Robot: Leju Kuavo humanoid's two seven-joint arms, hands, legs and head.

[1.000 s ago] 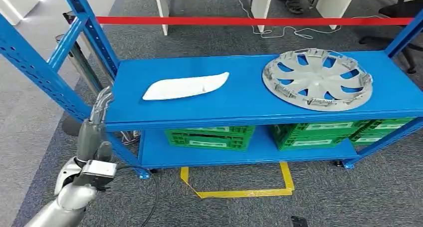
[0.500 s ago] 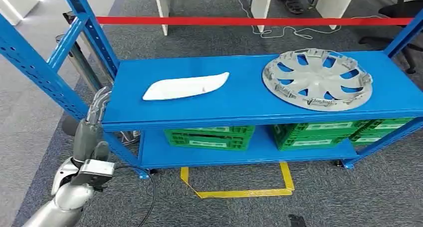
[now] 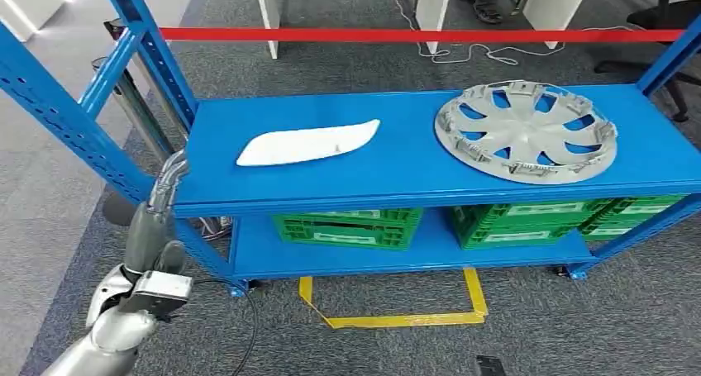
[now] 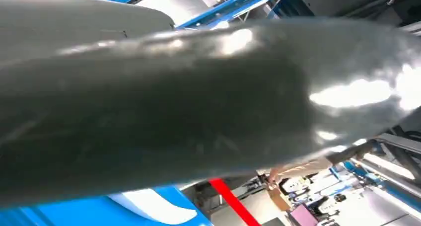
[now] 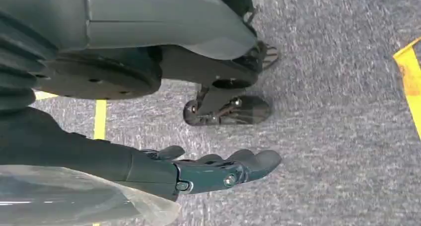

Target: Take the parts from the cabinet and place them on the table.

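Observation:
A long white plastic part (image 3: 307, 143) lies on the left half of the blue cabinet shelf (image 3: 397, 178). A round silver hubcap (image 3: 526, 130) lies on the right half. My left hand (image 3: 154, 219) is raised in front of the shelf's left front corner, fingers (image 3: 170, 176) stretched up toward the shelf edge and holding nothing, well short of the white part. In the left wrist view the white part (image 4: 154, 209) shows beyond the blurred dark hand (image 4: 198, 102). My right hand (image 5: 213, 170) hangs over the grey carpet, fingers loosely extended and empty.
Green crates (image 3: 347, 227) (image 3: 529, 223) stand on the lower shelf. Blue uprights (image 3: 74, 120) rise at the left, right beside my left hand. A red bar (image 3: 413, 35) crosses behind the shelf. Yellow tape (image 3: 397, 316) marks the floor in front.
My left hand drifted slightly left, then back; it stands almost where it was a second ago. The parts on the shelf have not moved.

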